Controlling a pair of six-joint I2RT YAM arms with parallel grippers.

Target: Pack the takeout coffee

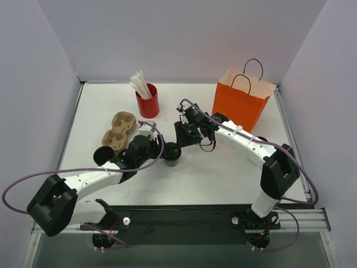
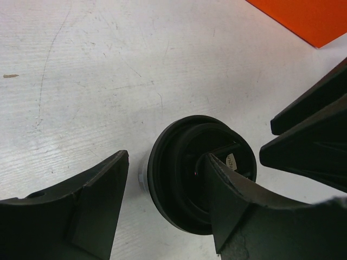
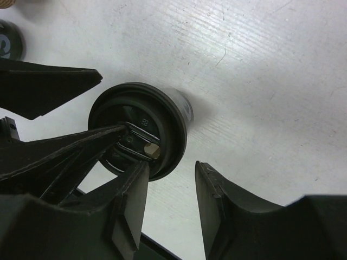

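One small dark coffee cup with a black lid [image 1: 172, 152] stands upright mid-table. My left gripper [image 1: 160, 149] is open around it: in the left wrist view [image 2: 165, 162] one finger is left of the lid [image 2: 184, 179] and the other overlaps its right side, without squeezing. My right gripper [image 1: 179, 139] is open just behind the cup; in the right wrist view [image 3: 172, 168] bare table shows between its fingers, with the lid [image 3: 157, 116] beside its left finger. The second cup [image 1: 103, 155] stands at the left, also in the right wrist view [image 3: 8, 42].
A brown cardboard cup carrier [image 1: 119, 129] lies left of centre. A red cup of white sticks [image 1: 148, 101] stands behind it. An orange paper bag [image 1: 241, 99] stands open at the back right, its corner in the left wrist view [image 2: 303, 19].
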